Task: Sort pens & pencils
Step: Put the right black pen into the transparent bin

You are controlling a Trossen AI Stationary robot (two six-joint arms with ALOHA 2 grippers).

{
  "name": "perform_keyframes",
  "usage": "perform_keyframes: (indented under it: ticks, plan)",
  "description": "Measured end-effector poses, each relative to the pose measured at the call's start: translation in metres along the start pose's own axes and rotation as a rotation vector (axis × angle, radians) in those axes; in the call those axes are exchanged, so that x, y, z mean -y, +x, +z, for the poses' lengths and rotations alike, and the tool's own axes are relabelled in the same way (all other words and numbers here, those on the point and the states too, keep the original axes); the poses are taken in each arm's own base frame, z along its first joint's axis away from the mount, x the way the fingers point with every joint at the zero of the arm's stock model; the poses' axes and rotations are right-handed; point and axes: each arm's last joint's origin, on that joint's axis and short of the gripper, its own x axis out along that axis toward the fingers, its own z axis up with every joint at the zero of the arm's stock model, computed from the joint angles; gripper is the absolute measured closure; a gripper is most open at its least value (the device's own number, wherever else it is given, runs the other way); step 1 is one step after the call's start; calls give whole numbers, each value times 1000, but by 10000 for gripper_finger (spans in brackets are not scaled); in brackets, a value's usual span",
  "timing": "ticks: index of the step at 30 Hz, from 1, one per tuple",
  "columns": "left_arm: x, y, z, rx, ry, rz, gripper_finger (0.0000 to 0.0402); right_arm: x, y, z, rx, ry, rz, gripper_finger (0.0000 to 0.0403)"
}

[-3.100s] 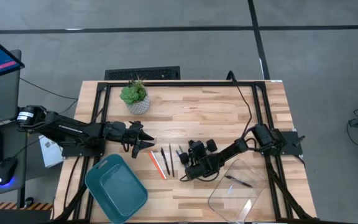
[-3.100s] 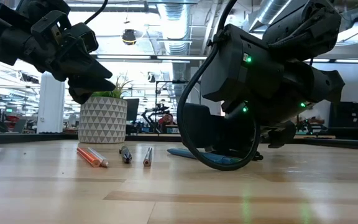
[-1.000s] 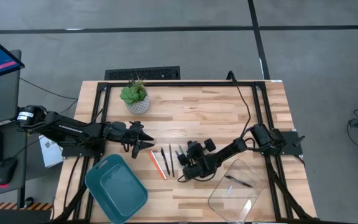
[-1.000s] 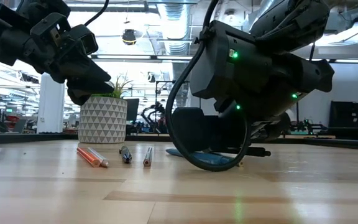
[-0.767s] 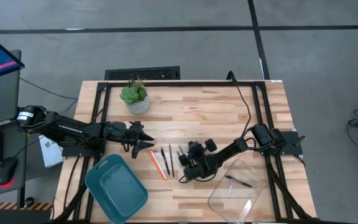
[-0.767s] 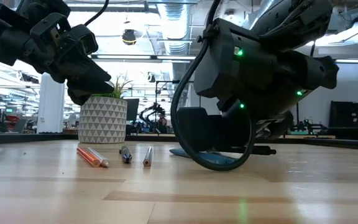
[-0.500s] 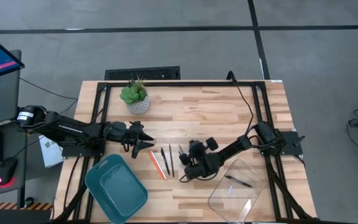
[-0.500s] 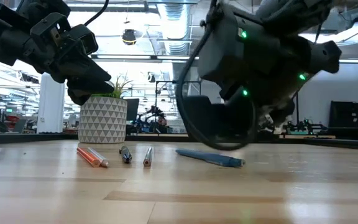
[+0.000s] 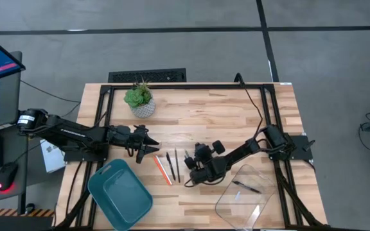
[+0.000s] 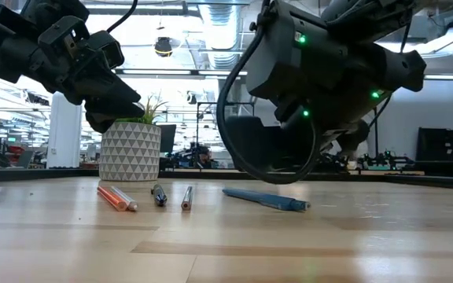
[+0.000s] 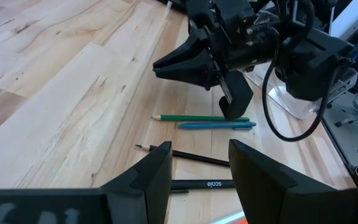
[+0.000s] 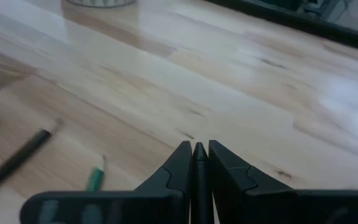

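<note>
High view: the right claw (image 9: 190, 174) hangs mid-bench just right of the loose pens and pencils. Low view: a teal-blue pen (image 10: 266, 200) lies beneath it. Right wrist view: fingers pinch a slim black pen (image 12: 199, 180). Left wrist view: the left claw (image 11: 197, 163) is partly open.

A light wooden plank table (image 9: 223, 115) framed in black metal is seen from above. Near its far left corner a small green plant in a white patterned pot (image 9: 139, 101) is set. Near the middle, an orange-red pencil (image 9: 162, 169), two slim black pens (image 9: 173, 165), a teal-blue pen (image 11: 216, 125) and a green pencil (image 11: 201, 117) are laid flat. A teal rectangular plastic tray (image 9: 119, 192) is placed at the near left edge, and a clear plastic tray (image 9: 244, 190) holding one black pen (image 9: 245, 187) near the near right corner
</note>
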Motion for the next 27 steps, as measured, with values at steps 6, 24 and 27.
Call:
perform_keyframes:
  ticks: [6,24,27]
  plan:
    - [0,0,0,0,-4,0,252,-11,0,20,13,-38,12,337]
    - [1,0,-1,-13,-11,-24,252,13,-44,132,192,-68,16,337]
    - [1,0,-1,-14,-11,-25,252,20,-53,146,210,-65,26,337]
